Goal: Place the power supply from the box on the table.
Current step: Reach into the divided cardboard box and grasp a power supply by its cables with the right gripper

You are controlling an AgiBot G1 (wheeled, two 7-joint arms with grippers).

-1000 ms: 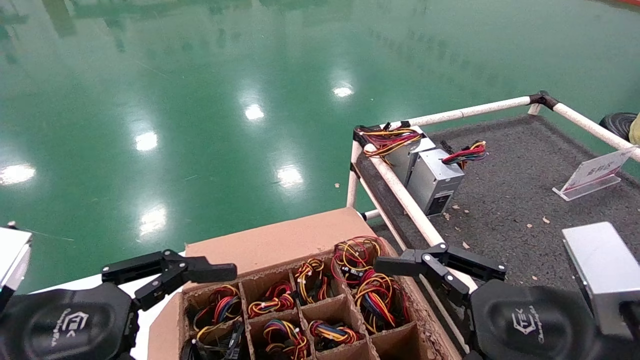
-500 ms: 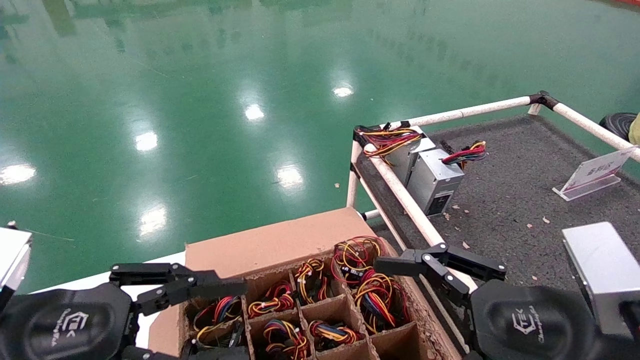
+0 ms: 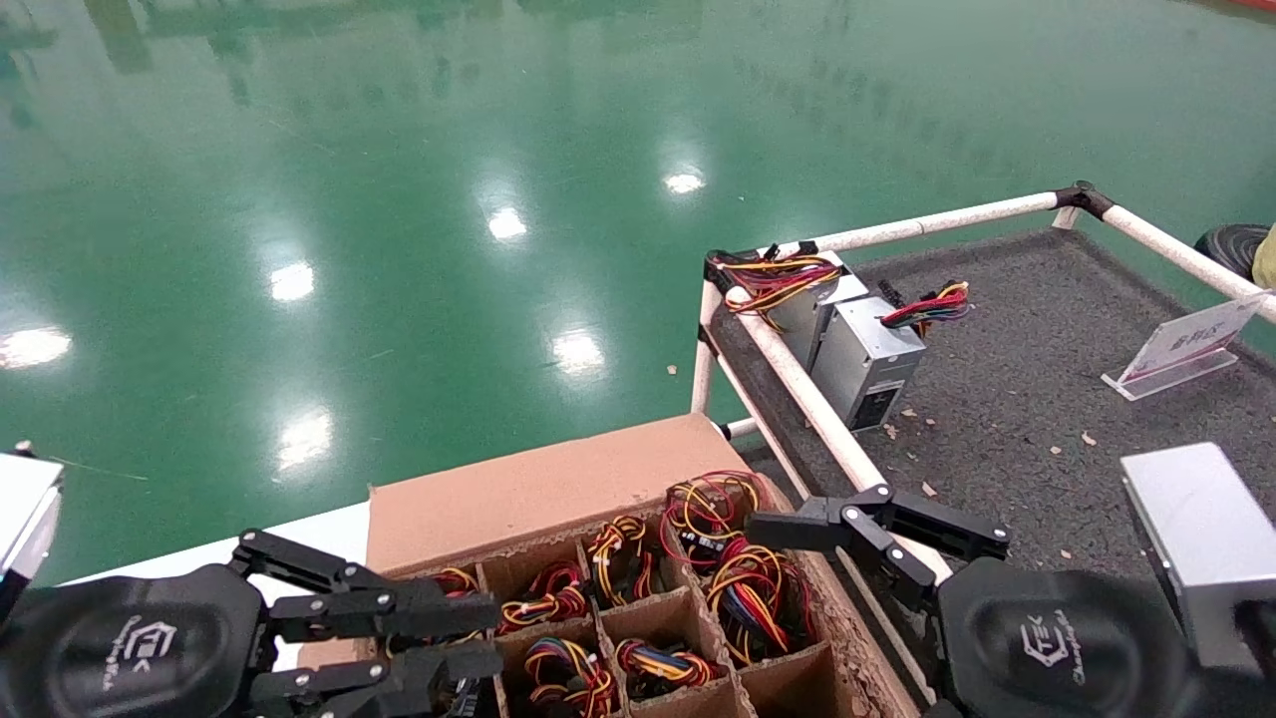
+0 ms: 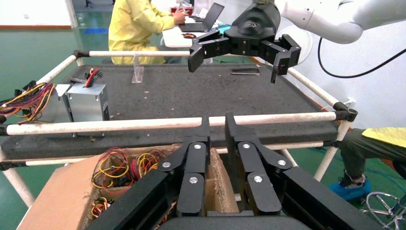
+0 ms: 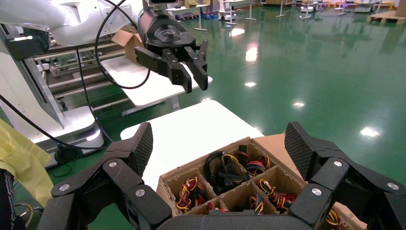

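Observation:
The box (image 3: 538, 489) stands low in the head view, its grid cells full of coloured wire bundles. In its far right cell sits a big loose bundle of red and yellow wires (image 3: 710, 514), also seen in the left wrist view (image 4: 115, 167); the power supply body under it is hidden. My left gripper (image 3: 483, 636) hovers over the box's near left cells, its fingers (image 4: 206, 125) drawn almost together and holding nothing. My right gripper (image 3: 877, 527) hangs wide open over the table's white rail (image 3: 807, 399), beside the box's right wall. The table (image 3: 1017, 379) lies to the right.
Two silver bricks with small wire bundles (image 3: 862, 359) (image 3: 797, 299) lie at the table's far left corner. A clear sign stand (image 3: 1181, 344) is at the right. The box rests on a white surface (image 5: 191, 129). A person in yellow (image 4: 139, 24) sits beyond the table.
My left gripper has stayed in place over the box's left cells, and its fingers have closed from wide apart to a slim gap. The right arm has not moved.

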